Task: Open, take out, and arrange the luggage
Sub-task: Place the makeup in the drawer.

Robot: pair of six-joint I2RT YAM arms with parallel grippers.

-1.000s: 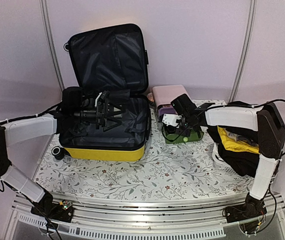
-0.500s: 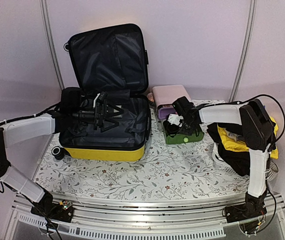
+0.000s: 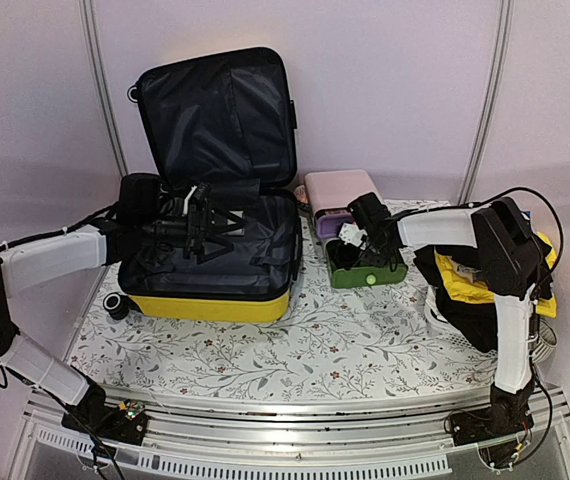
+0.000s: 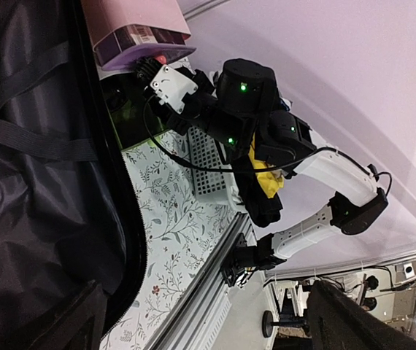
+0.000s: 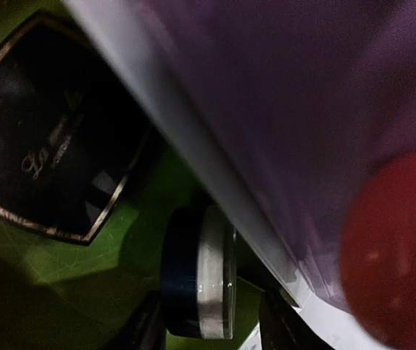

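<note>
The luggage [image 3: 210,305], a yellow hard-shell suitcase, lies open at the left, its black-lined lid [image 3: 215,110] standing upright. My left gripper [image 3: 202,222] hovers over the black lining [image 4: 33,182], open wide with nothing between its fingers [image 4: 76,321]. My right gripper [image 3: 350,240] reaches down into the green drawer [image 3: 365,272] of the small pink-topped box [image 3: 337,188]. A small round jar [image 5: 197,281], dark blue and silver, sits between the right gripper's [image 5: 212,324] fingers. One finger is close beside the jar and the other stands apart from it, so the jaws are open.
A white mesh basket [image 4: 212,157] with black and yellow clothes [image 3: 475,290] stands at the right edge. A small dark round object [image 3: 116,304] sits left of the suitcase. A purple translucent wall [image 5: 303,109] and a red ball [image 5: 394,248] crowd the right wrist view.
My right gripper has sunk lower into the green drawer and its jaws have widened off the jar. The left arm has barely shifted.
</note>
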